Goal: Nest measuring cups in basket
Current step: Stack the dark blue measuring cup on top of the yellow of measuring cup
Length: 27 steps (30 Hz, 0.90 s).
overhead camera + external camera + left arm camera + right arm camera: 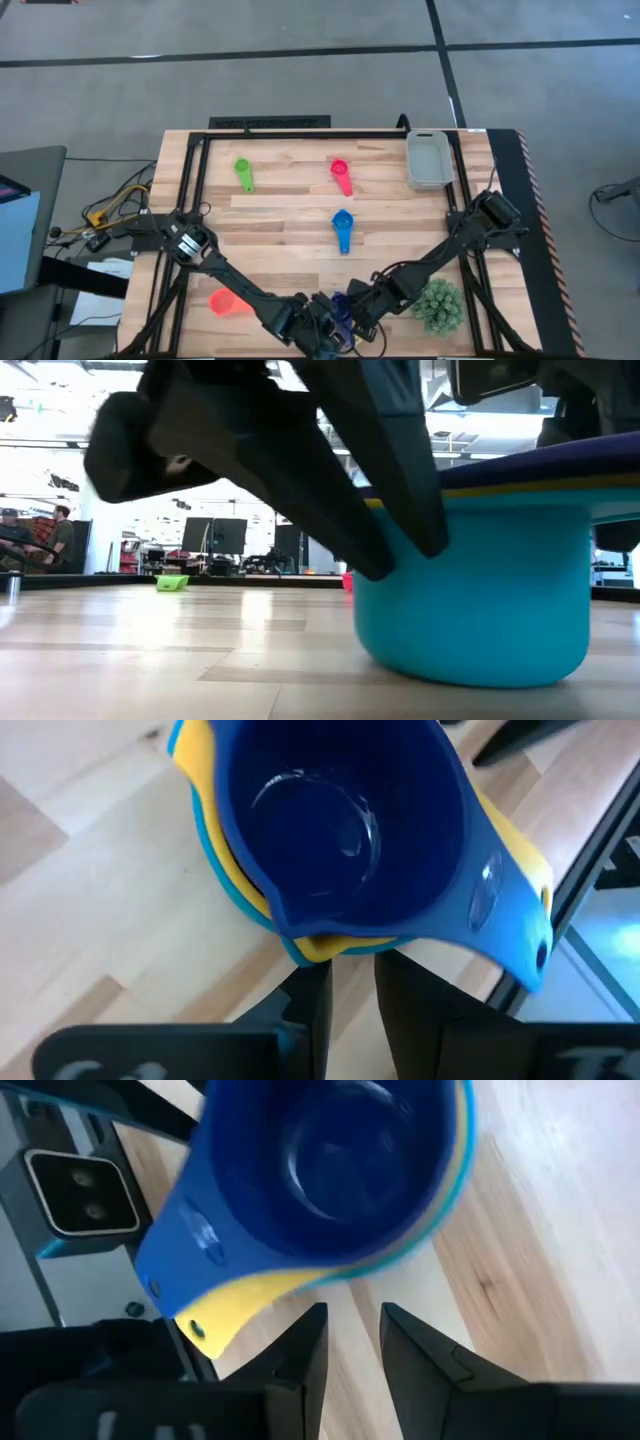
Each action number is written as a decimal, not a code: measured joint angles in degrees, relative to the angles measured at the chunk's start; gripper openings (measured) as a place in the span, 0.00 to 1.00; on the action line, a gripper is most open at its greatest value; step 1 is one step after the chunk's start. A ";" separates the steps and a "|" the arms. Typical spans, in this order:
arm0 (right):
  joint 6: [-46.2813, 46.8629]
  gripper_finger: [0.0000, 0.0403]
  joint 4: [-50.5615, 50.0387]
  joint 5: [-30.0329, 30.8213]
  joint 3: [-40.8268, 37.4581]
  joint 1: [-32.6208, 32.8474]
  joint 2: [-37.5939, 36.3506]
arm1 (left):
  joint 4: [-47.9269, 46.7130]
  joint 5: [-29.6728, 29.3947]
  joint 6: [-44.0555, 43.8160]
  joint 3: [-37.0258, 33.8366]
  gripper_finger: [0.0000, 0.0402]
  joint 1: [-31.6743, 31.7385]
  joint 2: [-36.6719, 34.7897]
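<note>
Gripping nested stack at table's near edge: navy cup [340, 820] inside yellow cup [520, 855] inside light blue cup [470, 595]. Left gripper [350, 985] fingers closed on the stack; right gripper [352, 1330] likewise. Basket [429, 160] far right corner, empty, awaiting stack.

A robotics lab or workshop: the wooden table [290, 200] stands on a grey concrete floor [300, 60] with loose cables [115, 205], and beyond it monitors [212, 533] and a seated person [60, 535] fill an open room
</note>
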 joint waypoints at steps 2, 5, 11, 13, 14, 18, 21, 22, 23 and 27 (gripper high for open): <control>-0.20 0.29 -0.03 0.02 0.00 -0.09 -0.02 | -0.01 0.04 1.18 0.00 0.17 0.30 0.00; -1.09 0.29 -0.21 0.00 0.00 -0.37 -0.02 | -0.05 0.05 1.81 0.00 0.17 0.37 0.00; -4.83 0.29 2.84 -1.63 -0.02 -0.80 -0.02 | 1.22 1.77 3.97 0.00 0.17 0.34 0.00; -5.59 0.29 3.74 -2.17 -0.02 -0.80 -0.02 | 1.88 3.57 5.20 0.00 0.17 0.10 0.00; -5.53 0.29 3.64 -2.74 -0.02 -0.80 -0.04 | 1.80 4.61 5.39 0.00 0.17 0.05 0.00; -2.86 0.29 0.49 -3.10 -0.02 -0.10 -0.04 | 1.28 6.32 5.00 0.00 0.17 -0.36 0.01; -1.28 0.29 -0.59 -3.13 -0.02 0.86 -0.04 | 1.33 6.66 3.95 0.00 0.17 -0.63 0.02; -1.26 0.29 -0.09 -3.15 -0.02 1.12 0.08 | 1.47 7.15 3.69 0.00 0.17 -0.65 0.02; -1.24 0.29 0.98 -3.27 -0.02 1.33 0.48 | 1.54 7.90 3.53 0.00 0.17 -0.65 0.02; -1.27 0.29 4.10 -3.32 -0.07 1.84 1.35 | 1.20 9.19 4.31 0.00 0.17 -0.65 0.02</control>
